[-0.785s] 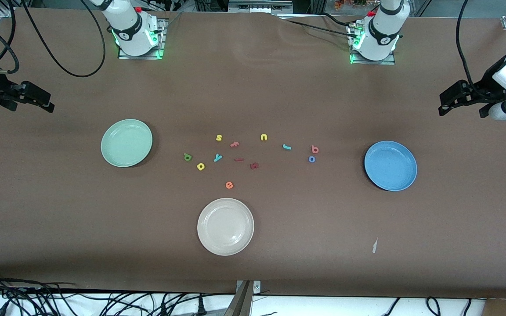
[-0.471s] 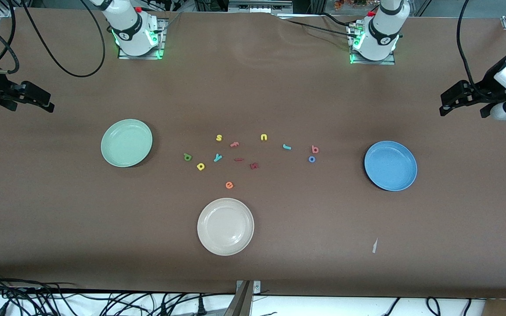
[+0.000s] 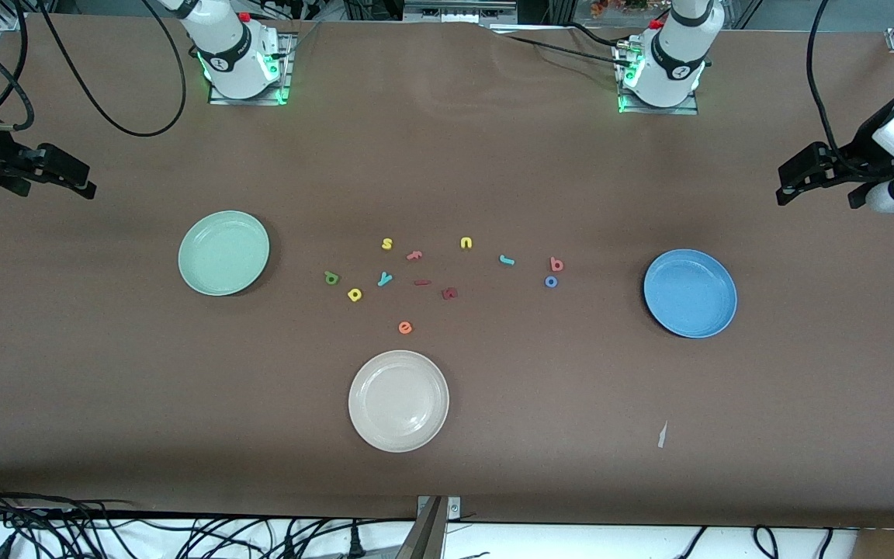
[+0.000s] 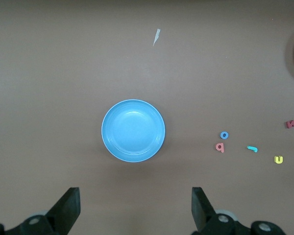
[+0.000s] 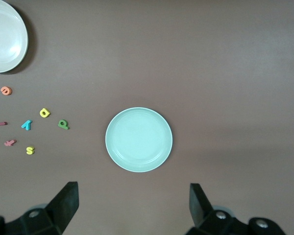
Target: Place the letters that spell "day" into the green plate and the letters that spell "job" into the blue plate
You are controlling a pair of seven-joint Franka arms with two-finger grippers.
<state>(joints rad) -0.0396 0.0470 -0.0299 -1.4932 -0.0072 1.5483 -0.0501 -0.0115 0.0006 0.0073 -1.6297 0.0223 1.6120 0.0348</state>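
The green plate (image 3: 223,253) lies toward the right arm's end of the table, the blue plate (image 3: 690,293) toward the left arm's end. Between them lie the green d (image 3: 331,277), yellow a (image 3: 354,294) and teal y (image 3: 385,279), and closer to the blue plate the teal j (image 3: 507,259), blue o (image 3: 551,282) and salmon b (image 3: 556,265). My right gripper (image 5: 133,208) hangs open, high over the table by the green plate (image 5: 138,139). My left gripper (image 4: 135,210) hangs open by the blue plate (image 4: 133,130). Neither holds anything.
An off-white plate (image 3: 398,401) sits nearer the front camera than the letters. Other letters lie in the cluster: yellow s (image 3: 387,244) and u (image 3: 466,243), a pink one (image 3: 414,255), dark red ones (image 3: 449,293), orange e (image 3: 405,328). A paper scrap (image 3: 661,435) lies near the blue plate.
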